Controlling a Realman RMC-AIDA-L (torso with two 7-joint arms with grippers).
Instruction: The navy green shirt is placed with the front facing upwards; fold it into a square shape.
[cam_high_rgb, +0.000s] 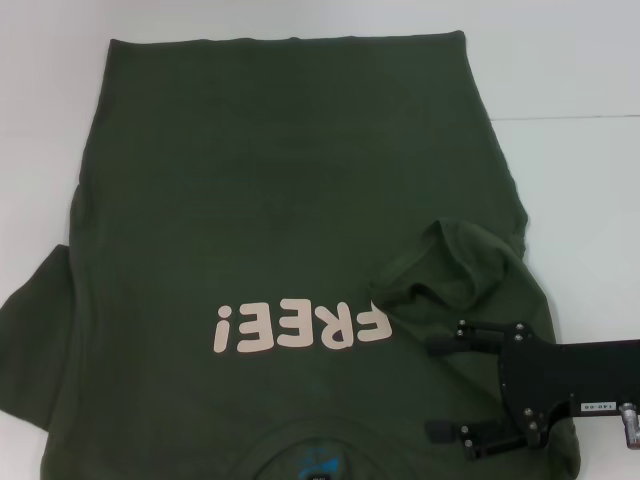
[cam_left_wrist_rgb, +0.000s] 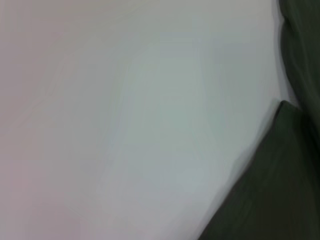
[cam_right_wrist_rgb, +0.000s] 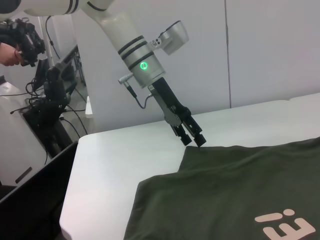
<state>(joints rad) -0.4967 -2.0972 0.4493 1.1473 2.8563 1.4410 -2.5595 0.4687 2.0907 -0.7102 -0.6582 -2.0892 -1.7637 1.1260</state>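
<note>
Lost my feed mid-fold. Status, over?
Right gripper open over the shirt by its bunched sleeve. Left gripper at shirt's left edge. Shirt face up, unfolded. Nothing blocking.

Bright, even light throughout; the left wrist view is blurred, and the white table (cam_high_rgb: 580, 200) glares faintly.
</note>
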